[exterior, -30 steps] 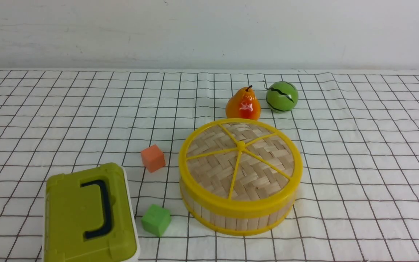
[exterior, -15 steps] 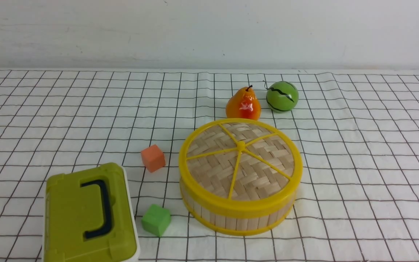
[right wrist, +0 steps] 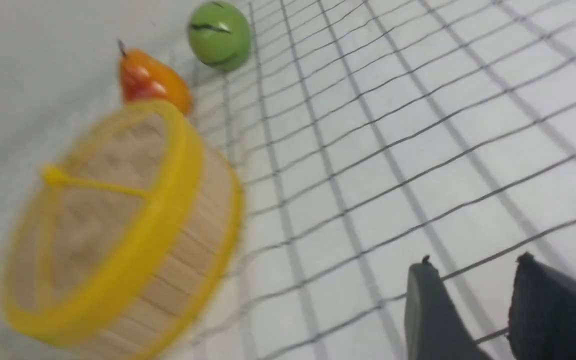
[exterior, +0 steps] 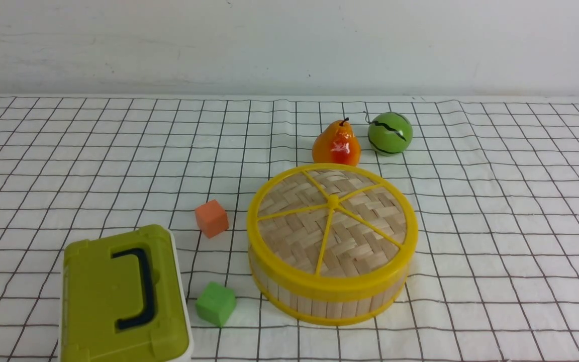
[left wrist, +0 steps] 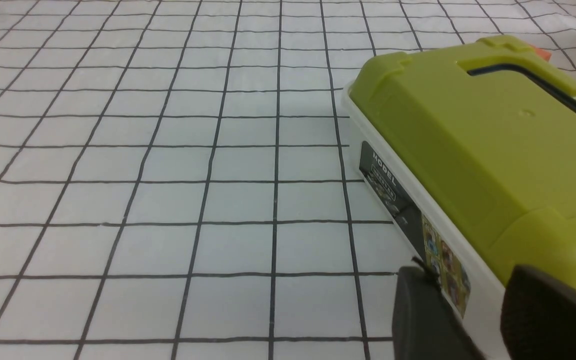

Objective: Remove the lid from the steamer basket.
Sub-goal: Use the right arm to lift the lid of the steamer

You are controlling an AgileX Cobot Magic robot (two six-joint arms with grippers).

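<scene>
left gripper (left wrist: 468, 285): is being held low over the near left part of the table, just beside the white side wall of the olive-green rectangular plastic box (exterior: 118, 296). Its dark fingers are being held parted with nothing between them, probably because this arm is not being called on.
right gripper (right wrist: 475, 265): is being held above bare cloth on the basket's right side, apart from it. Its jaws are being held released and empty, judged as readiness for the lid's rim. This view is blurred.
olive-green box: is resting at the near left corner, with its dark handle (exterior: 136, 286) lying flat in the top recess. It is no part of the task.
small matte green cube (exterior: 215, 303): is lying between the box and the basket, by the near edge, touching neither.
round bamboo-slat steamer basket (exterior: 319, 304) with yellow plastic rings: is being carried upright by the white black-checked tablecloth (exterior: 495, 226), right of the middle.
flat round woven-bamboo lid (exterior: 340, 236) with yellow spokes: is sitting level on the basket, with its thick rim capping the top ring all round, so the basket is being closed off. Nothing is touching it, and removal is judged not yet begun.
small orange cube (exterior: 211, 218): is lying left of the basket, apart from it.
glossy orange-red toy pear (exterior: 336, 145): is standing upright just beyond the basket.
green dark-striped toy ball (exterior: 389, 132): is resting beside the pear, nearest the far edge.
</scene>
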